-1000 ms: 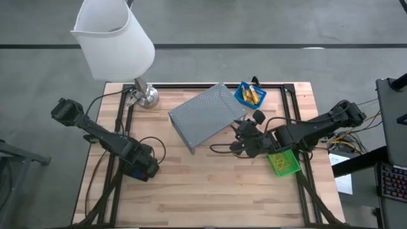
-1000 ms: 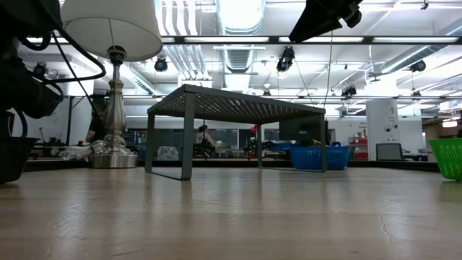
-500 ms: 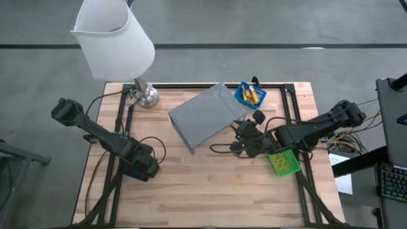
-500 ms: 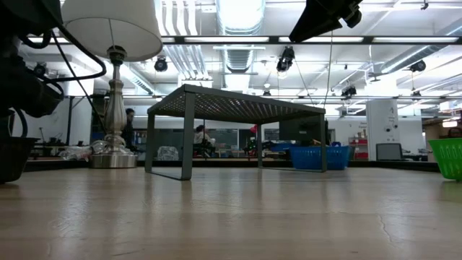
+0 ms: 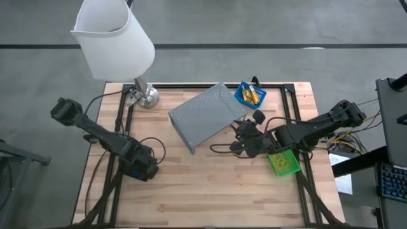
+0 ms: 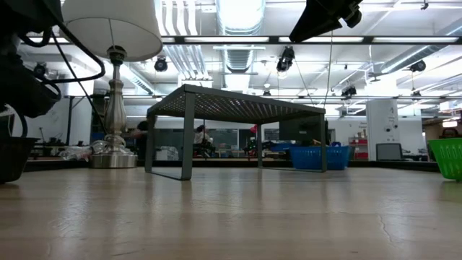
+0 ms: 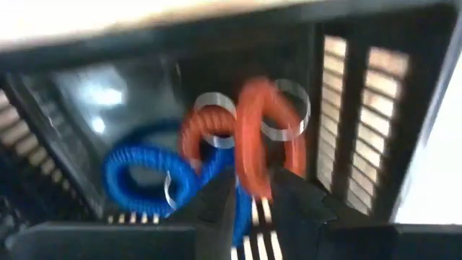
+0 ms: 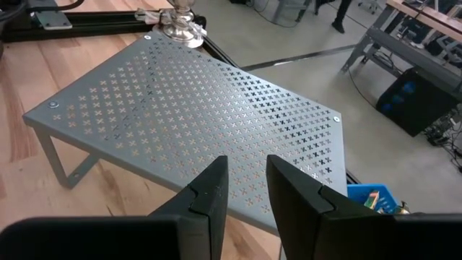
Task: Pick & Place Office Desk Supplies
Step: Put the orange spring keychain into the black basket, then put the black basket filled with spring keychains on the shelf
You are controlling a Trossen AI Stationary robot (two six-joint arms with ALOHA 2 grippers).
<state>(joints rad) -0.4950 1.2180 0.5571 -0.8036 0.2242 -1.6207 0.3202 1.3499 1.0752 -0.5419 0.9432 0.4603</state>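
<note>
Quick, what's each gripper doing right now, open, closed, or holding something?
Left gripper: over the black bin, fingers slightly apart beside a red loop; a grip cannot be told.
Right gripper: open, empty, facing the grey shelf.

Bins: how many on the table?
3. Black bin at front left under the left claw, blue bin at the back behind the shelf, green bin at the right edge. Others may be hidden.

Red loops (image 7: 253,137) and a blue loop (image 7: 148,177) lie in what looks like a black bin (image 7: 361,123); grey cross-patterned shelf (image 8: 195,123).
</note>
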